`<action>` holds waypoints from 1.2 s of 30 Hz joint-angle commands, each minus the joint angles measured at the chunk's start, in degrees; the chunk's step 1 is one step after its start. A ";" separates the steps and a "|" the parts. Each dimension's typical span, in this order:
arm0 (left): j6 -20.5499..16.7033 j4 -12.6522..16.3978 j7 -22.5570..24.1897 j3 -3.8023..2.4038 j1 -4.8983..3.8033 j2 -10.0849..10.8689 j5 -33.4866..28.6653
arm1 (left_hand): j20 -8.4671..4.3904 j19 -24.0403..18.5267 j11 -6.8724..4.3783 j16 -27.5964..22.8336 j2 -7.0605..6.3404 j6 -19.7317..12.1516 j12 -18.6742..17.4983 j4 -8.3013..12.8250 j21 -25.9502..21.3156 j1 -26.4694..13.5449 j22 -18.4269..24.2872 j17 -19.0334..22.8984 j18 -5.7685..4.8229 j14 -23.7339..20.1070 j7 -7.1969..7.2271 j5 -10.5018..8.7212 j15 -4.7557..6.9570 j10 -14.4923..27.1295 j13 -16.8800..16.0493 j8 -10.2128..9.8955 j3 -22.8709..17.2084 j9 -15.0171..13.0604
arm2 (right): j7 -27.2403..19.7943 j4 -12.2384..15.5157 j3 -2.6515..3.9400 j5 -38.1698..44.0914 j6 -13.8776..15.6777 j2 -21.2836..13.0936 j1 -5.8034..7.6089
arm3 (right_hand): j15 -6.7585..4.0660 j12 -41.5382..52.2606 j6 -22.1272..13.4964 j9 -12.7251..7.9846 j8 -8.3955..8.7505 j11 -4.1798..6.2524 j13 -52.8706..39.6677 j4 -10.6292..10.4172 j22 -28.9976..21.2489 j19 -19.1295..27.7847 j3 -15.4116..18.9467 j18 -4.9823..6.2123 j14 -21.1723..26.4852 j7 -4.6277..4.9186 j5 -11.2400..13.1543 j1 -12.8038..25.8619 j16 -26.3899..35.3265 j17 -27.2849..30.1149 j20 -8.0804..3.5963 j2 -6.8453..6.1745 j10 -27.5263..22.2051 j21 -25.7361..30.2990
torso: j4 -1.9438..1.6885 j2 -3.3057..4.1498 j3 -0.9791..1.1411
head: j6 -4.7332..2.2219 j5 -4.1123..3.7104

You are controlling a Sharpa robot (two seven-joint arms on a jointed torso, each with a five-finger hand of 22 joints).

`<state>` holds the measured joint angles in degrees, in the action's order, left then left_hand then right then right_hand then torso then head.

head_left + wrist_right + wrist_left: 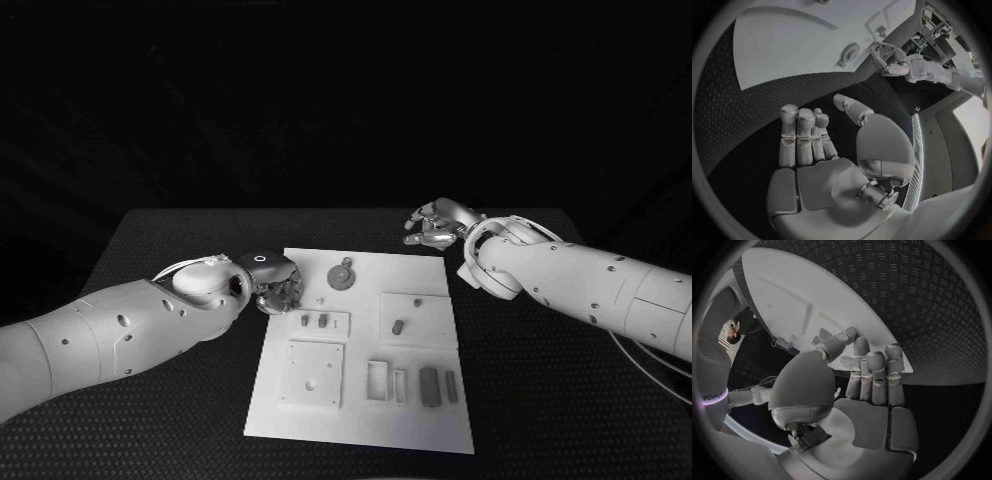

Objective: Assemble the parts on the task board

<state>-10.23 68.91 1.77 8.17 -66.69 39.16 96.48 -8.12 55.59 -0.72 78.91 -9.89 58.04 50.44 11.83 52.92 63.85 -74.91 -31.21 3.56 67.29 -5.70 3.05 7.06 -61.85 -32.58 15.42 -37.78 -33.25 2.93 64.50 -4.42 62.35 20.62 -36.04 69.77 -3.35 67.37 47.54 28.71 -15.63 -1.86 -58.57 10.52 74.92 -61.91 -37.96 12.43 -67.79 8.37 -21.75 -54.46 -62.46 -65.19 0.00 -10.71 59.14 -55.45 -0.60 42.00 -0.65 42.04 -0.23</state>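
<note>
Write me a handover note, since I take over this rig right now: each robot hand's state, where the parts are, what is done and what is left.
Left robot hand: seems to hold something, fingers partly closed, at the left edge of the task board.
Right robot hand: holds nothing, over the black table just past the board's far right corner.
Parts: round part near the far edge; small part in the right plate; long parts near the near right corner.
Done: cannot tell that anything is assembled.
Left: pick up and fit the parts.
</note>
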 commanded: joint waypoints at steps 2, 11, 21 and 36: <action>3.12 -0.10 -5.39 0.93 1.03 -0.37 6.58 | -4.38 0.55 -0.24 0.60 -0.71 0.13 0.64 -0.55 0.41 -0.02 -1.10 -0.16 -0.26 0.51 0.32 -0.20 0.16 -0.16 0.00 -0.16 0.03 0.25 | -0.44 0.02 0.01 0.26 -0.48 0.01 0.00 | -0.04 0.35 1.32 -0.06 -0.30 -0.93 0.10 0.38 1.05 -0.03 -0.03 2.57 0.52 0.80 -0.37 0.40 -0.34 0.10 -0.42 0.11 -6.55 0.29 | 0.03 0.02 0.05 | -0.01 0.07; 6.18 0.58 -8.00 1.01 0.94 -1.10 9.45 | -4.64 1.22 -0.47 1.56 -1.80 0.30 1.90 -1.98 1.05 -1.35 -1.09 -0.45 -0.08 1.32 0.52 -0.23 0.37 -0.97 0.36 -0.19 0.43 0.26 | -0.43 0.04 0.01 0.26 -0.47 -0.01 0.00 | -0.05 0.35 1.34 -0.06 -0.31 -0.92 0.11 0.38 1.05 -0.03 -0.03 2.57 0.52 0.79 -0.36 0.41 -0.35 0.10 -0.42 0.11 -6.55 0.29 | 0.00 0.01 0.03 | -0.05 0.08; 9.28 0.80 -9.02 1.04 0.91 -1.57 10.45 | -4.71 1.29 -0.54 1.86 -1.25 0.42 2.29 -2.58 1.21 -1.67 -1.06 -0.54 0.00 1.53 0.60 -0.20 0.44 -1.31 0.74 -0.20 0.25 0.26 | -0.45 0.02 0.01 0.26 -0.46 -0.01 0.00 | -0.05 0.37 1.36 -0.06 -0.32 -0.92 0.12 0.37 1.05 -0.03 -0.03 2.57 0.52 0.79 -0.37 0.41 -0.35 0.11 -0.42 0.11 -6.55 0.29 | 0.01 0.03 0.03 | -0.05 0.07; 4.45 -0.08 -6.95 1.04 0.88 -1.06 9.48 | -4.95 1.70 -1.04 2.73 5.42 2.66 3.08 1.83 1.99 0.21 -1.02 -0.99 0.05 2.87 1.11 0.20 0.87 -3.88 3.00 0.51 -1.61 0.14 | -0.45 0.03 0.01 0.26 -0.38 -0.06 0.00 | -0.05 0.38 1.38 -0.06 -0.33 -0.91 0.14 0.35 1.05 -0.03 -0.01 2.57 0.52 0.78 -0.35 0.45 -0.36 0.12 -0.41 0.09 -6.55 0.30 | -0.01 0.03 -0.03 | -0.26 0.13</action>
<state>-7.75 70.30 -3.30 8.07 -67.33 37.90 104.45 -8.71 57.06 -1.74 81.46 -7.74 60.41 53.25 13.43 54.57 61.30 -74.94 -32.16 3.45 69.76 -4.59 3.05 7.71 -65.55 -29.66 15.61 -39.36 -32.91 2.93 64.48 -4.42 62.35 20.62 -36.07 69.77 -3.35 67.37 47.73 28.71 -15.63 -1.86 -58.51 10.52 74.91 -61.90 -37.96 12.43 -67.80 8.18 -21.75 -54.46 -62.46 -65.15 0.00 -10.71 59.15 -55.45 -0.58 42.02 -0.65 41.79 -0.05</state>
